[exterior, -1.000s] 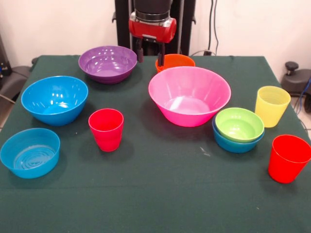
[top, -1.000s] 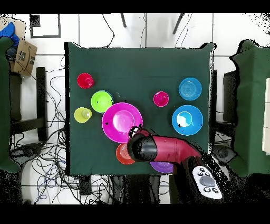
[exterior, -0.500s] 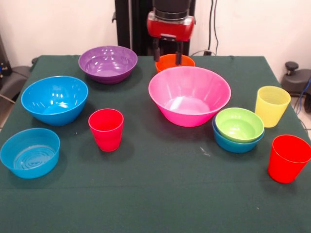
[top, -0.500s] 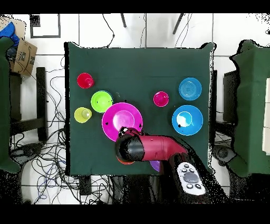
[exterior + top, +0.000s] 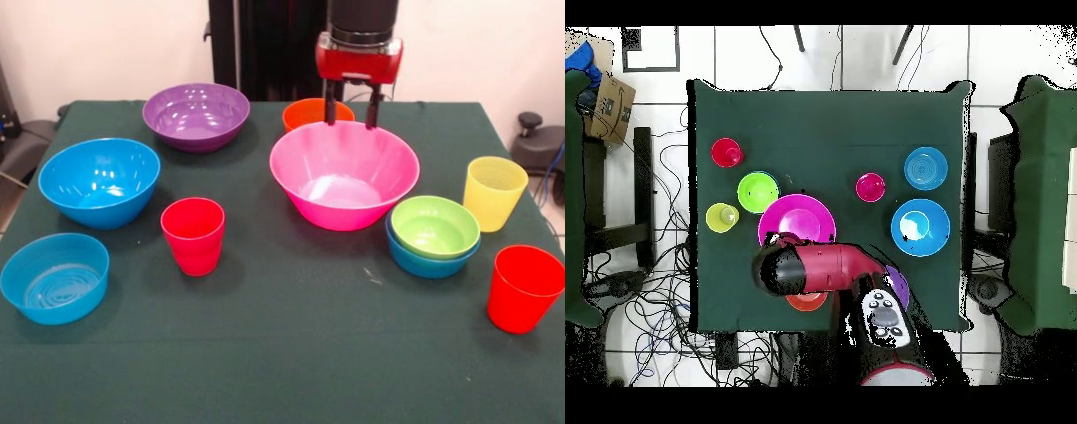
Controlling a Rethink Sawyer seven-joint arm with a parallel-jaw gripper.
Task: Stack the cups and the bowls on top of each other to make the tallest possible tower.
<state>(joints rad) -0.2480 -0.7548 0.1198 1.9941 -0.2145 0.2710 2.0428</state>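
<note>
Glossy wide pink bowl (image 5: 344,174) sits upright, empty, under the gripper (image 5: 351,117)

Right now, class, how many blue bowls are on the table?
3: a big blue bowl at the front view's left, a shallow blue bowl in front of it, and a small blue bowl under the lime green bowl.

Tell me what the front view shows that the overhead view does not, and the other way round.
Only the front view shows the tool, open, above the pink bowl's far rim, and the small blue bowl under the lime green bowl. Only the overhead view shows the arm covering part of the orange bowl and the purple bowl. Both show the yellow cup and two red cups apart.
</note>
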